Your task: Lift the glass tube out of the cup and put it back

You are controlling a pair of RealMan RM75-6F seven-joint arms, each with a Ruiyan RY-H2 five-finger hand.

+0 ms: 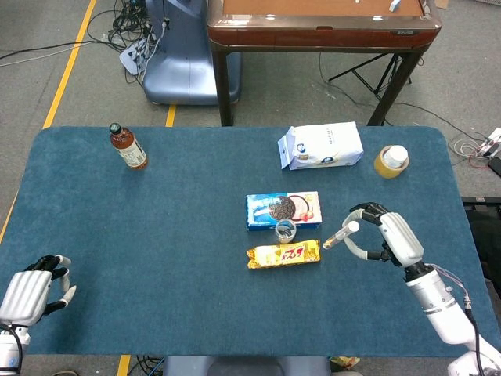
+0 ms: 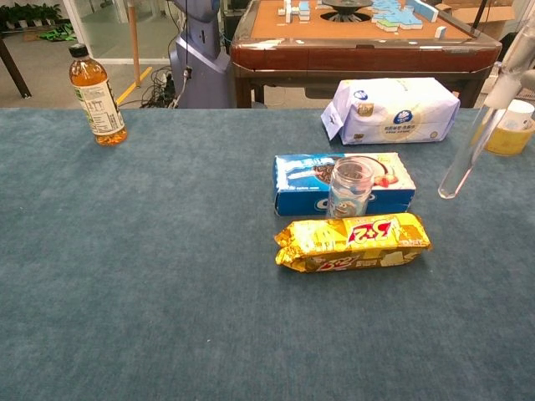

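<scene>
A small clear glass cup (image 1: 286, 230) (image 2: 350, 187) stands between the blue cookie box and the yellow snack pack at the table's middle. My right hand (image 1: 382, 233) holds the glass tube (image 1: 339, 235) (image 2: 479, 130) to the right of the cup, clear of it, tilted with its lower end toward the cup and above the cloth. In the chest view only the tube shows at the right edge. My left hand (image 1: 35, 286) rests at the near left corner, fingers apart, holding nothing.
A blue cookie box (image 1: 282, 209) lies behind the cup and a yellow snack pack (image 1: 284, 254) in front. A white tissue pack (image 1: 320, 146) and a roll of yellow tape (image 1: 391, 161) sit at the back right, a tea bottle (image 1: 127, 146) at the back left.
</scene>
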